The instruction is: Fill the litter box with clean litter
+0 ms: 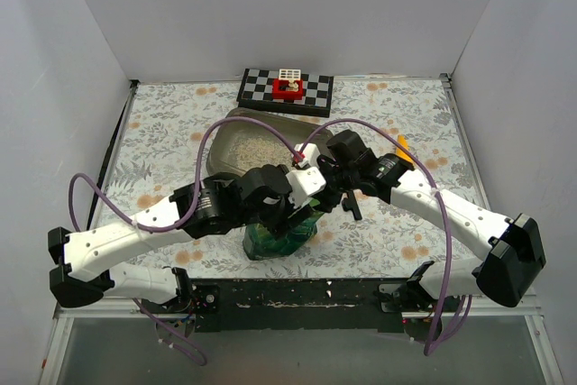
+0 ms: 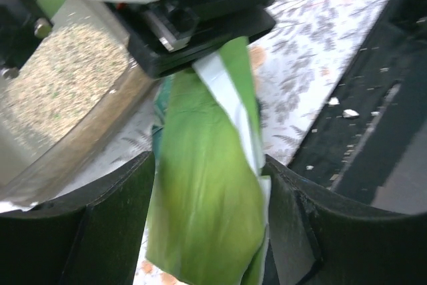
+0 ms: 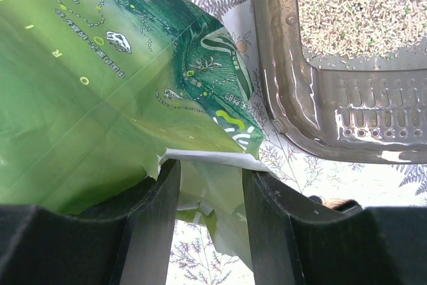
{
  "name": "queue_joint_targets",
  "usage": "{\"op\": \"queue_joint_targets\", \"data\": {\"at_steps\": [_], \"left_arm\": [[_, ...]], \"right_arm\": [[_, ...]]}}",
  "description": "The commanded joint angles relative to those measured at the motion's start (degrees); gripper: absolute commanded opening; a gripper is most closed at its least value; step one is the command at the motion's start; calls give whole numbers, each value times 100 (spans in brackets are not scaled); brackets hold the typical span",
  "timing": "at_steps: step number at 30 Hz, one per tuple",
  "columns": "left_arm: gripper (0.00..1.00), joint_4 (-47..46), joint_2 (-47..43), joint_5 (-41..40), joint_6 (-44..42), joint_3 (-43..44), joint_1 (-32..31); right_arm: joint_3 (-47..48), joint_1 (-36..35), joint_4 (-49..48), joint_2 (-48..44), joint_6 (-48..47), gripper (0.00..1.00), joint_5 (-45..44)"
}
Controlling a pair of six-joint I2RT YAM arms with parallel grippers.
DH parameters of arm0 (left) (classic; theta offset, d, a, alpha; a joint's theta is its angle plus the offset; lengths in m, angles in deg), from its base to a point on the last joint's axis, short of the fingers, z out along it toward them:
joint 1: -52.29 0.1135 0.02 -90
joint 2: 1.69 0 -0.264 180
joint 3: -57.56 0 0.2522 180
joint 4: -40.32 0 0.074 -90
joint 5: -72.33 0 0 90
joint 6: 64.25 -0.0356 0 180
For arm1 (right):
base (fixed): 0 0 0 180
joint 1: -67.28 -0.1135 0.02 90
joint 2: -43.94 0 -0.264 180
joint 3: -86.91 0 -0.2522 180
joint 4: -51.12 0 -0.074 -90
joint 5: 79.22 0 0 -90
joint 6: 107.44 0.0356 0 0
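Floral-print surface [image 1: 162, 132], white walls on three sides. Litter box [image 1: 219, 143] sits mid-surface, in front of a checkered board [image 1: 311, 90]. Clean litter [image 1: 257, 146] covers part of its floor. Green bag [image 1: 275, 241] stands just in front of the box. Left gripper [image 2: 208, 161] is part open, with the bag between its fingers. Right gripper [image 3: 209, 170] is part open at the bag's torn top edge. Yellow scoop [image 1: 404, 148] lies right of the box.
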Motion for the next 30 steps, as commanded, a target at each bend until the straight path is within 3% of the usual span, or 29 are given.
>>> {"op": "queue_joint_targets", "data": {"at_steps": [1,5,7,9,11,20,30], "left_arm": [[62,206,-5,-1278,-376,-112,-84],[55,-30,13,-1393,-648,-367,-84],[39,-267,-101,-1262,-771,-490,-76],[11,-636,-381,-894,-938,-604,-84],[0,-1101,-733,-429,-1210,-858,-84],[0,-1638,-1708,689,-1782,-1316,-76],[0,-2026,-2842,655,-2091,-2098,-76]], "right_arm": [[-3,7,-120,2,44,50,-193],[-82,7,-165,-42,87,50,-237],[-109,-1,-173,-60,114,50,-246],[-144,7,-182,-121,114,49,-281],[-161,-1,-173,-183,114,49,-351],[-4,7,414,-473,-386,49,-299],[602,-142,1916,-991,-783,45,537]]}}
